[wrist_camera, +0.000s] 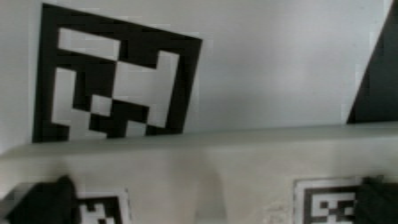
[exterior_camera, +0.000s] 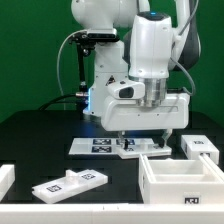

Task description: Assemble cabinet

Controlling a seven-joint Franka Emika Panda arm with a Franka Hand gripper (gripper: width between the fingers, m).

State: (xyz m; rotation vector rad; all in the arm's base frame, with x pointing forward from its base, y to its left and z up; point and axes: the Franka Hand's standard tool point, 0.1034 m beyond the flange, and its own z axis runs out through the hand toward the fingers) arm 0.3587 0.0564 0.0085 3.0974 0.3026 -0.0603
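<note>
Black desk (exterior_camera: 30, 135); arm (exterior_camera: 150, 50) reaching down mid-desk; open-topped cabinet box (exterior_camera: 185, 182) at the exterior view's right front; panel (exterior_camera: 68, 183) flat at left front; block (exterior_camera: 198, 147) behind the box; gripper (exterior_camera: 138, 137) low over the marker board (exterior_camera: 92, 146), wide open.

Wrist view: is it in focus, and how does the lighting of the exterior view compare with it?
Wrist view: blurred, the large marker tag has soft edges, and the white surfaces look grey and dim. Exterior view: sharper and evenly lit; the white open box is bright against the black table, with a bluish glow beside the robot arm.
</note>
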